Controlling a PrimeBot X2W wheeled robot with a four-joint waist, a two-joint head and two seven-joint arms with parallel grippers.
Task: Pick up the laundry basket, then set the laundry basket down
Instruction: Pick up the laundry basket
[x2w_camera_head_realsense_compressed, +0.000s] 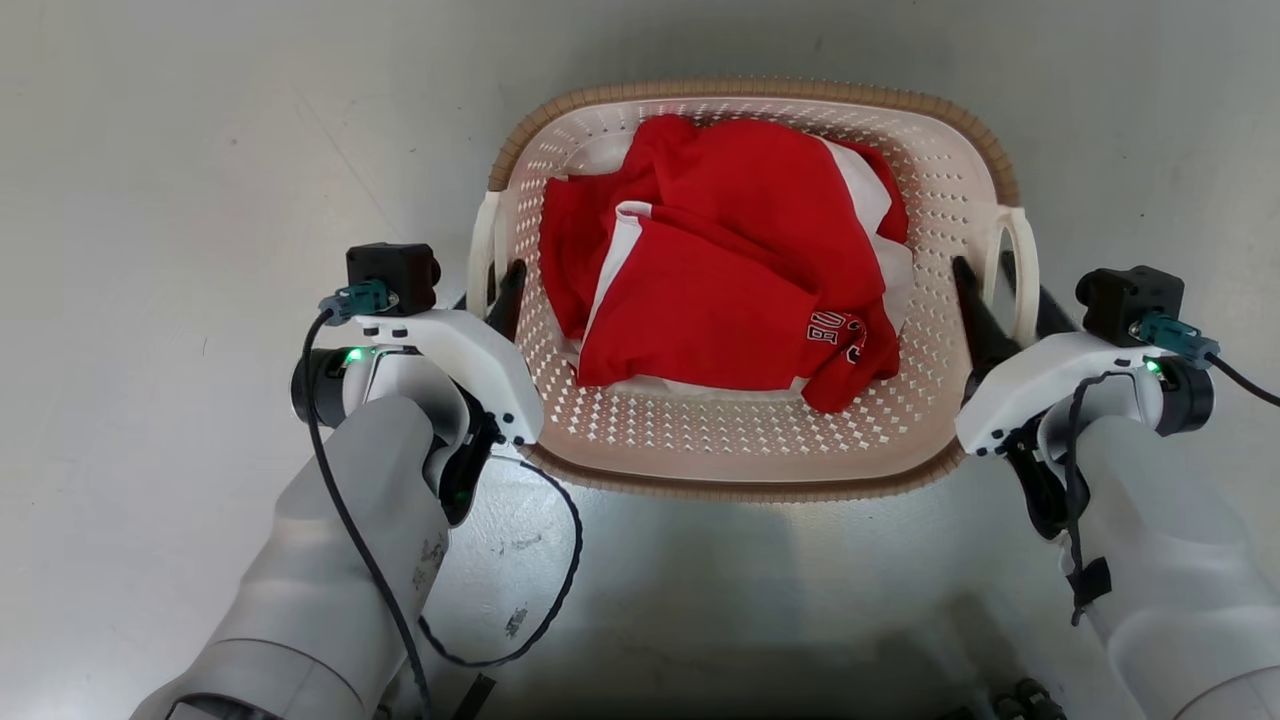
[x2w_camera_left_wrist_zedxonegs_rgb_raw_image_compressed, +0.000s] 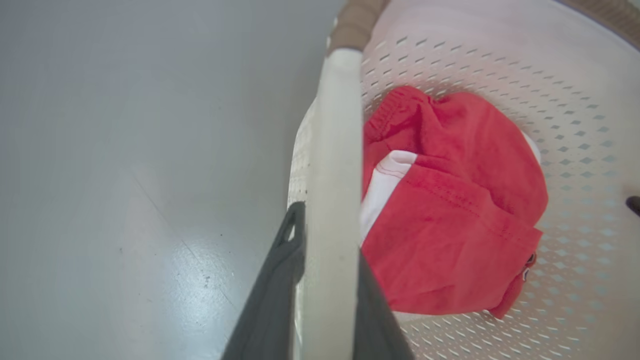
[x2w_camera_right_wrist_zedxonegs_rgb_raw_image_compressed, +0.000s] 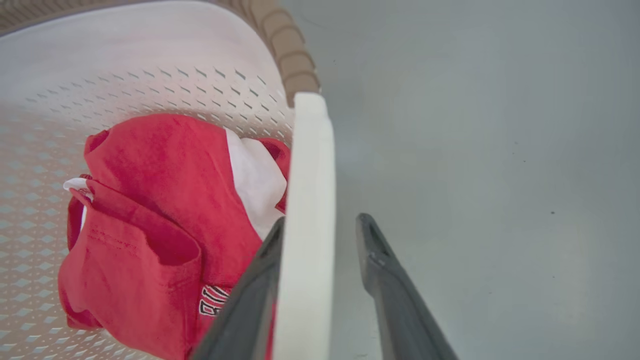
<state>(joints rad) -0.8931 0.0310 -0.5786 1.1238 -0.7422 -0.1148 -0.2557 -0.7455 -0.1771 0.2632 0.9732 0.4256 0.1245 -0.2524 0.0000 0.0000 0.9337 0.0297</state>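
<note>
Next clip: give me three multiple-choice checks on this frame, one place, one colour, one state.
1. The red garment lies where, relative to the laundry basket? A beside; B inside; C underneath.
2. The basket's rim is: A blue; B black; C brown.
3. The right gripper's outer finger is: A apart from the handle; B pressing the handle; C gripping the garment.
Key: B, cloth sits within the walls; C, the woven-look band is brown; A, a gap shows beside the white handle in the right wrist view.
</note>
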